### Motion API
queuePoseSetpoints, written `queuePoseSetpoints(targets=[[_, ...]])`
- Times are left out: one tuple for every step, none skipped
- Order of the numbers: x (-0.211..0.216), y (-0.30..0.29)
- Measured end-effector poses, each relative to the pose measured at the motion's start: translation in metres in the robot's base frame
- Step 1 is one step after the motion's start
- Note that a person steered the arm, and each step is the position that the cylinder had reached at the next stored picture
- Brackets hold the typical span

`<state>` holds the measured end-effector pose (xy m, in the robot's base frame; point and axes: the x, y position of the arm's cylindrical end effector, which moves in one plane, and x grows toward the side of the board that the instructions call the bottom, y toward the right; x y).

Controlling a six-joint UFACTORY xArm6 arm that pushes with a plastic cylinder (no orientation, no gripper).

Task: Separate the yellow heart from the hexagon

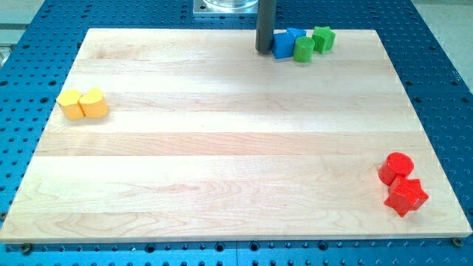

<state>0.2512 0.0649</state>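
1. Rod: my tip rests at the desk's top edge, just left of a blue block.
2. Claw: none fitted, so no grip state to tell.
3. Yellow heart touches yellow hexagon at the view's left.

straight dark grey rod, silvery mount

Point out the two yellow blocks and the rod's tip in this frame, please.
yellow hexagon [71, 105], camera view, on its top face.
yellow heart [94, 103], camera view, on its top face, touching the hexagon's right side.
my tip [264, 49], camera view, rod's lower end, beside the blue blocks.
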Motion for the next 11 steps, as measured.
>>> queuePoseSetpoints(targets=[[0.003,0.003],[0.031,-0.039],[0.114,-0.153],[0.198,-0.240],[0.224,-0.351],[0.221,-0.370],[0.191,-0.356],[0.171,-0.340],[0.167,-0.301],[0.160,-0.244],[0.137,-0.213]])
